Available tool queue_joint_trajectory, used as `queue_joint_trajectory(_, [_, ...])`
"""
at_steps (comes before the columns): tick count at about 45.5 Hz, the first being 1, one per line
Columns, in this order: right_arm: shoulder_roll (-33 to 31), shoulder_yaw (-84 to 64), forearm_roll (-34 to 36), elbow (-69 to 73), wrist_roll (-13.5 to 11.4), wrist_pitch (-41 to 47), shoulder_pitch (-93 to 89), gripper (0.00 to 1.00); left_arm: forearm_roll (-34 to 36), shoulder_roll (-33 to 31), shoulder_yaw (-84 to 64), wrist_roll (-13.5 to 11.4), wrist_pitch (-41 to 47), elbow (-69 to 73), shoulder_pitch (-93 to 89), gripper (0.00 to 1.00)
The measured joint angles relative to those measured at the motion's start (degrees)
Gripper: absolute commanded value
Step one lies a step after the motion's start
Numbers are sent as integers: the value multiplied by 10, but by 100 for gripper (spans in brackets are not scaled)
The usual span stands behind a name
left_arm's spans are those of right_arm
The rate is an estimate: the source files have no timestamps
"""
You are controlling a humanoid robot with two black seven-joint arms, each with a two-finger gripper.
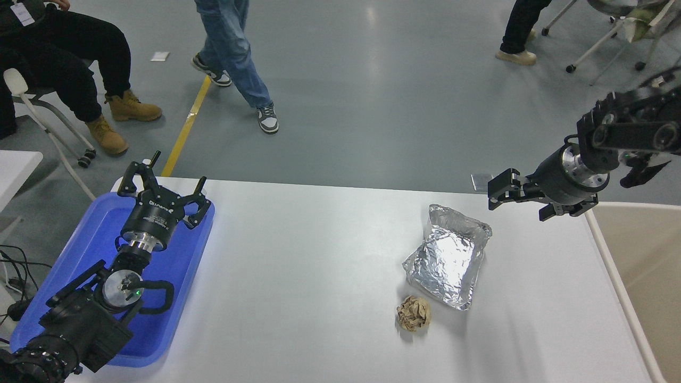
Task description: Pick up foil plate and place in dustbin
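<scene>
Shiny silver crinkled aluminium-foil plate (448, 259) is lying flat and open side up on the white desk (298, 276), right of centre. Its long axis is running from the near-left corner to the far-right corner. Nothing is gripping it.

The right hand (518, 199) is being held in the air above the desk's far right edge, just beyond and to the right of the plate's far end. From the hand, the plate is lying nearer the camera and to the left, and lower. The fingers are spread fairly wide with nothing between them. The wrist is turned so the hand is pointing mostly downwards. The right arm is being brought in from the right edge.

The right hand is much the nearer one. The left hand (159, 186) is parked with fingers spread above the blue plastic tray (175, 287) at the lower left, well apart from the plate.

Judgement: the reach is under way and the grasp is not yet made. The far rim is probably the easiest place to pinch. Thin foil is likely to deform.

The large beige plastic dustbin (617, 276) is standing against the desk's right side. A small brown wadded paper ball (414, 314) is lying just beside the plate's near end.
</scene>
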Motion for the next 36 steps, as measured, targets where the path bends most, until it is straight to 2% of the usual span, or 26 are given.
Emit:
queue_joint_trajectory(14, [-1, 15, 58, -2, -1, -100, -80, 99, 0, 0, 0, 0, 0, 0, 0, 100])
queue_joint_trajectory(31, [3, 60, 59, -20, 2, -172, -170, 98, 0, 0, 0, 0, 0, 0, 0, 100])
queue_joint_trajectory(36, [12, 68, 52, -33, 3, -189, -193, 95, 0, 0, 0, 0, 0, 0, 0, 100])
